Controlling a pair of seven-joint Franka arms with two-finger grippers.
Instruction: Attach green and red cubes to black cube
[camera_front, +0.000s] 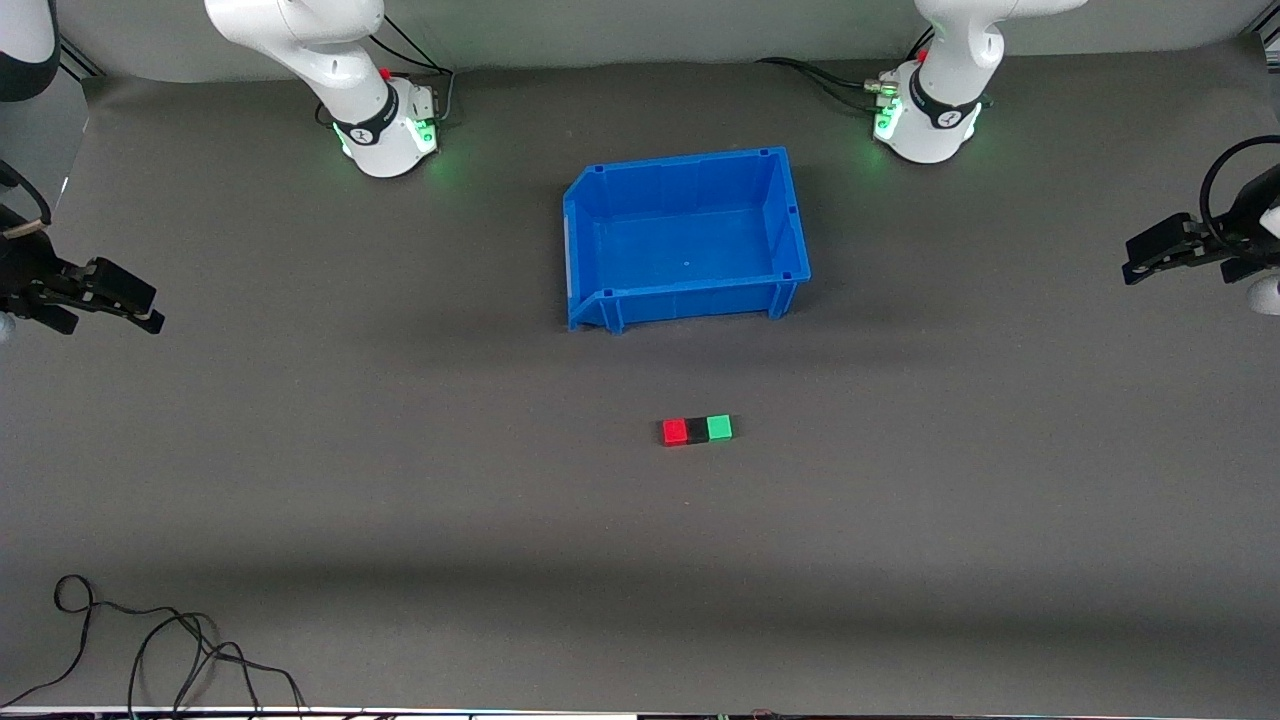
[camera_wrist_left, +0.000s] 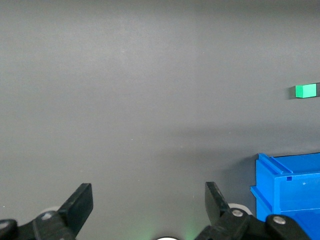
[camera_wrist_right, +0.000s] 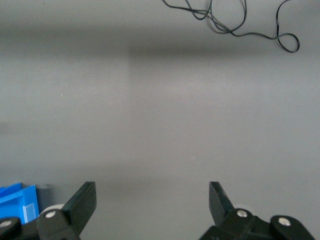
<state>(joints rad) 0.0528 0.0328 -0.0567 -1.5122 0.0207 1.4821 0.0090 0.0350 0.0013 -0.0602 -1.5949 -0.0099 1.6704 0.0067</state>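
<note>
The red cube (camera_front: 675, 432), black cube (camera_front: 697, 430) and green cube (camera_front: 719, 428) lie touching in one row on the table, black in the middle, nearer to the front camera than the blue bin (camera_front: 600, 245). The red one is toward the right arm's end, the green one toward the left arm's end. The green cube also shows in the left wrist view (camera_wrist_left: 305, 90). My left gripper (camera_front: 1135, 260) is open and empty over the left arm's end of the table. My right gripper (camera_front: 150, 308) is open and empty over the right arm's end. Both arms wait away from the cubes.
The blue bin is empty and sits mid-table near the robot bases; its corner shows in the left wrist view (camera_wrist_left: 280, 187) and the right wrist view (camera_wrist_right: 17, 200). A loose black cable (camera_front: 150, 640) lies at the table's front edge toward the right arm's end.
</note>
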